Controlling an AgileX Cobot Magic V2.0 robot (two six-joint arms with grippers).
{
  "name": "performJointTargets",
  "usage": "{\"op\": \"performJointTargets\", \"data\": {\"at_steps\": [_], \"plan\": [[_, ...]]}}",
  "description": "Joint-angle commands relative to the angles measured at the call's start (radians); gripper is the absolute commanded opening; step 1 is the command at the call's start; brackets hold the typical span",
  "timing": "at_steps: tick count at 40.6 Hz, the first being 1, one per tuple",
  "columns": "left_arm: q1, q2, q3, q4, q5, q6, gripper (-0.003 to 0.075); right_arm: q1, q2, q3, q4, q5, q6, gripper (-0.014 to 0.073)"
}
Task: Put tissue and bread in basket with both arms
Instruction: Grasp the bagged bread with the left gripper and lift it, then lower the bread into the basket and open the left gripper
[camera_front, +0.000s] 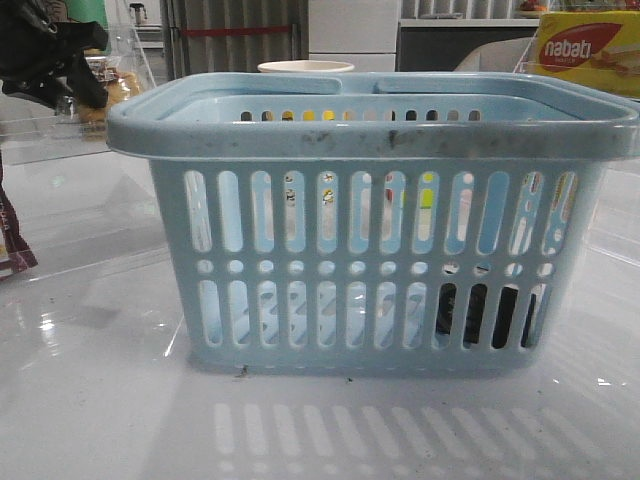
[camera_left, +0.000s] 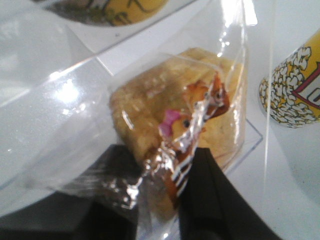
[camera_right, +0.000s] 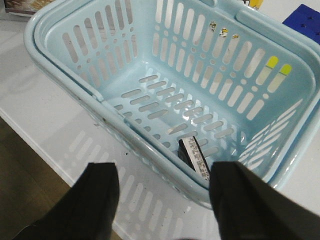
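On the white table, left hand grips bread; right hand wide.

1. The basket is big, light blue plastic, with long slots, a row of round holes and a thick rim with dark marks. It stands upright on the table.
2. The tissue is a small dark pack lying on the basket floor, by the wall.
3. The bread is golden, in a clear crinkly bag, at ten o'clock from the basket.
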Motion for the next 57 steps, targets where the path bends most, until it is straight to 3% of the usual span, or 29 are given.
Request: {"op": "performJointTargets", "data": {"at_steps": [1,4,16,24,38,49,52,57], "plan": [[0.009,-0.092,-0.035,-0.049,0.023,0.003,0.0121,0.001,-0.008,-0.028,0.011,-0.074,-0.010,0.0507],[0.009,-0.121,-0.035,-0.049,0.058,0.005,0.0092,0.001,-0.008,-0.028,0.011,-0.074,-0.010,0.0507],[0.009,-0.285,-0.035,-0.049,0.174,0.012,0.0093,0.001,-0.008,-0.028,0.011,-0.074,-0.010,0.0507],[-0.047,-0.405,-0.035,-0.049,0.239,0.032,0.0093,0.001,-0.008,-0.028,0.011,-0.074,-0.010,0.0507],[-0.326,-0.603,0.200,-0.050,0.157,0.121,0.0093,0.001,-0.008,-0.028,0.011,-0.074,-0.010,0.0507],[-0.534,-0.592,0.369,-0.044,0.017,0.134,0.0095,0.001,-0.008,-0.028,0.011,-0.074,-0.010,0.0507],[-0.550,-0.586,0.392,-0.044,-0.010,0.134,0.0135,0.001,-0.008,-0.028,0.011,-0.074,-0.010,0.0507],[-0.554,-0.561,0.397,-0.046,-0.012,0.134,0.0325,0.001,-0.008,-0.028,0.011,-0.074,-0.010,0.0507]]}}
